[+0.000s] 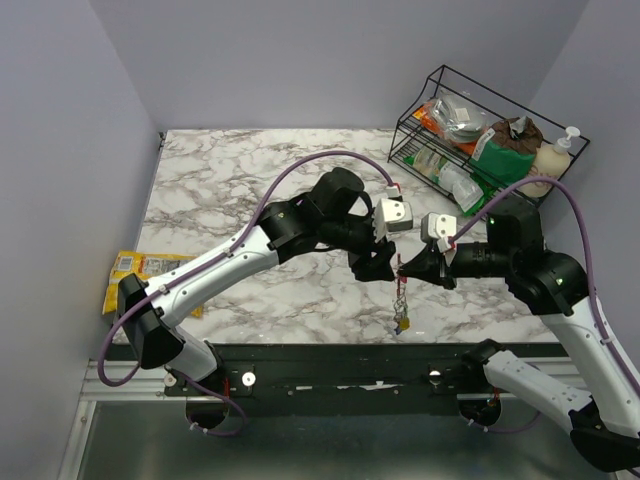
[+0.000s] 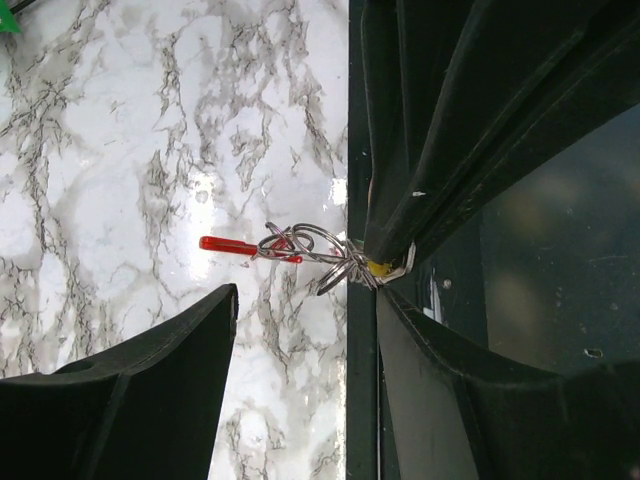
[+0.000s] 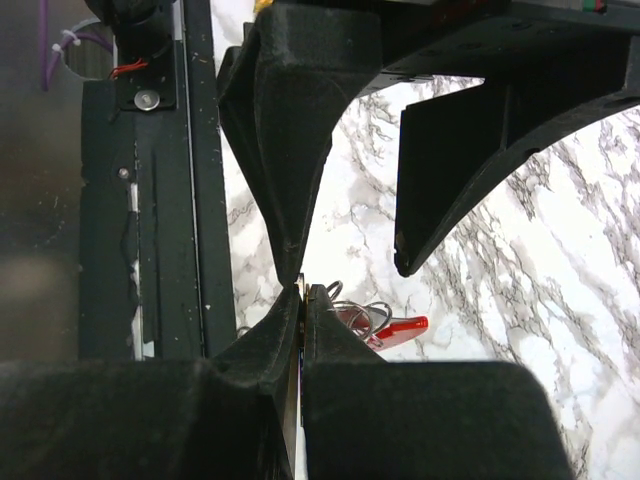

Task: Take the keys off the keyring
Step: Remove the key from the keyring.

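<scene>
The bunch hangs between my two grippers near the table's front edge. The keyring [image 1: 398,262] shows its red part [image 2: 240,245] with grey metal rings [image 2: 312,244] looped on it. Keys [image 1: 401,318] dangle below it, with a yellow tag lowest. My right gripper [image 1: 408,266] is shut on a thin flat key [image 3: 302,300]; a bit of yellow [image 2: 378,267] shows at the pinch. My left gripper [image 1: 378,262] is open, its fingers [image 2: 200,340] either side of the rings without gripping. The red part also shows in the right wrist view [image 3: 398,328].
A black wire rack [image 1: 440,85] with packets and a green bag stands at the back right, with a soap bottle [image 1: 556,155] beside it. A yellow snack packet [image 1: 135,270] lies at the table's left edge. The black front rail [image 1: 350,352] is just below the bunch.
</scene>
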Action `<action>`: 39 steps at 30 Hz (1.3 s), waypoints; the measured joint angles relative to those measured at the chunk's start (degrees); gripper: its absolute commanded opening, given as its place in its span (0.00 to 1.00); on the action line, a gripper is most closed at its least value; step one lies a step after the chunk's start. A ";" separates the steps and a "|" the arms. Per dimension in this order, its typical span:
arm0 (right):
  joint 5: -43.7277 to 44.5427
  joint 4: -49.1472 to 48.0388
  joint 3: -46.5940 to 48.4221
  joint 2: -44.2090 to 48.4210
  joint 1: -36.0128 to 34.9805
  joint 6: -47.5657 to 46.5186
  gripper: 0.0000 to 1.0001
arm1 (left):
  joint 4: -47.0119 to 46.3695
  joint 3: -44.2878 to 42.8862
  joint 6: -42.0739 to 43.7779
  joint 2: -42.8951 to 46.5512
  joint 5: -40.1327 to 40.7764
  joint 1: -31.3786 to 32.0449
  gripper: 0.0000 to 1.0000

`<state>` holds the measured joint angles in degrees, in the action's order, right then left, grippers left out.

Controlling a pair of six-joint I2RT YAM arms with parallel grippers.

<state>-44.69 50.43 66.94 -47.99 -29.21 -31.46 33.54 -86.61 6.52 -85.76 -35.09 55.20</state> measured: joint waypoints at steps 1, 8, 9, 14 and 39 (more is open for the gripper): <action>-0.07 0.11 0.13 0.00 0.04 0.00 0.01 | 0.00 0.00 -0.11 -0.07 0.02 0.00 0.67; -0.39 0.20 0.31 0.00 0.09 0.04 0.01 | 0.02 -0.17 -0.39 -0.74 -0.07 0.00 0.69; -0.39 0.22 0.31 0.00 0.09 0.04 0.01 | 0.04 -0.24 -0.42 -0.76 -0.09 0.00 0.69; -0.39 0.20 0.31 0.00 0.09 0.09 0.01 | 0.22 -1.05 -0.52 -0.83 -0.74 0.00 0.70; 0.46 -0.66 0.85 -0.44 0.46 2.36 0.01 | 0.26 -1.14 -0.61 -1.88 -2.03 0.00 0.72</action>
<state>-44.23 49.78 67.79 -48.42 -28.75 -29.10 33.80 -87.74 5.91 -87.64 -37.12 55.20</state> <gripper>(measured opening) 0.096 0.714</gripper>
